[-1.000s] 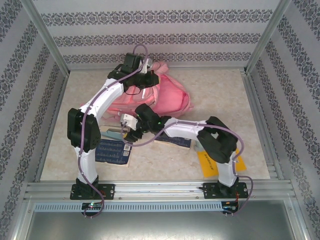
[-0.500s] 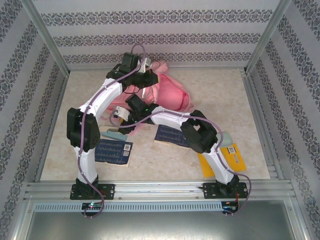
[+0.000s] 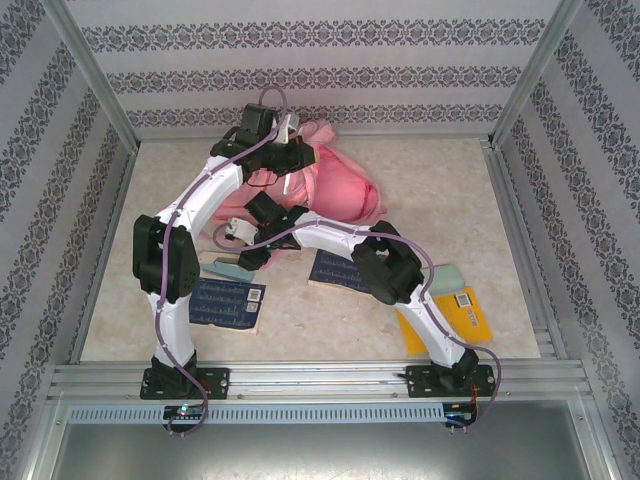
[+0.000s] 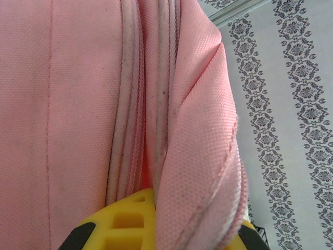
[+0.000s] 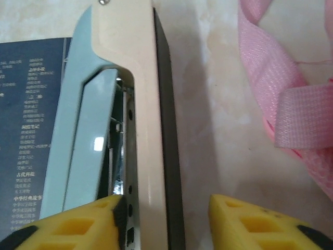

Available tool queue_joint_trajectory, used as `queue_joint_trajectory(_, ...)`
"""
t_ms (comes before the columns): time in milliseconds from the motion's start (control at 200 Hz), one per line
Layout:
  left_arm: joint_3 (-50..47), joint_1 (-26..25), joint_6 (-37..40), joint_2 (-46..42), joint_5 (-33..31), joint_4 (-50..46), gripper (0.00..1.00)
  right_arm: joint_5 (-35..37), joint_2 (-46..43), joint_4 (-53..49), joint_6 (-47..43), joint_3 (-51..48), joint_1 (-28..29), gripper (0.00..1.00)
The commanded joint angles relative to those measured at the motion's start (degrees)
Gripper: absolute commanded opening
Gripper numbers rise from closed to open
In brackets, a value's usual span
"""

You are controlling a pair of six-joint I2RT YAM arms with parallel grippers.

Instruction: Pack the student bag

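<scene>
The left tool (image 4: 182,232) is closed on a fold of the student bag (image 4: 78,104). The pink cloth covers most of both yellow fingers (image 4: 122,221), and their bases are cut off by the bottom of the left wrist view. From above, this tool sits at the bag's far end, and both arms cover the bag's left side. The bag lies toward the far edge of the worktop (image 3: 480,200), a little left of the middle.

The right tool (image 5: 166,224) is open, one finger on each side of a cream and pale blue stapler (image 5: 140,104). The left finger looks to be against the stapler, and bare worktop shows between the stapler and the right finger. The stapler's near end is out of the picture. It overlaps a dark blue book (image 5: 31,130), whose print is too small to read. A pink strap (image 5: 291,104) lies apart to the right.

Toward the near edge, a second dark book (image 3: 345,270) and a yellow book (image 3: 455,320) are partly hidden under the right arm.
</scene>
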Motion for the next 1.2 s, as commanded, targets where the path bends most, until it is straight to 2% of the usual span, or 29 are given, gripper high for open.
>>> queue_joint_trajectory(0, 0.2, 1.48, -1.63, 0.66, 1.17, 4.05, 0.0, 0.72, 2.11, -3.16, 0.44, 1.5, 0.55, 0.4)
queue_joint_trajectory(115, 0.22, 1.5, -1.65, 0.72, 1.25, 4.08, 0.0, 0.22, 1.53, -3.43, 0.38, 0.77, 0.58, 0.33)
queue_joint_trajectory(260, 0.31, 1.44, -1.6, 0.82, 1.35, 4.02, 0.0, -0.16, 1.13, -4.14, -0.23, -0.01, 0.8, 0.31)
queue_joint_trajectory(410, 0.31, 1.46, -1.73, 0.86, 1.52, 4.26, 0.0, 1.12, 1.22, -6.0, -2.47, -0.25, 1.76, 0.23)
queue_joint_trajectory(814, 0.21, 1.46, -1.84, 0.71, 1.66, 4.35, 0.0, 3.0, -3.47, -4.8, -4.98, -1.61, 1.9, 0.0)
queue_joint_trajectory(1064, 0.37, 1.56, -1.65, 0.38, 1.79, 4.19, 0.0, 6.32, -11.97, -1.6, -3.9, -7.2, 1.77, 0.0)
queue_joint_trajectory(1199, 0.44, 1.63, -1.33, 0.3, 1.66, 4.0, 0.0, 8.95, -18.18, 2.3, -2.24, -15.03, 1.77, 0.0)
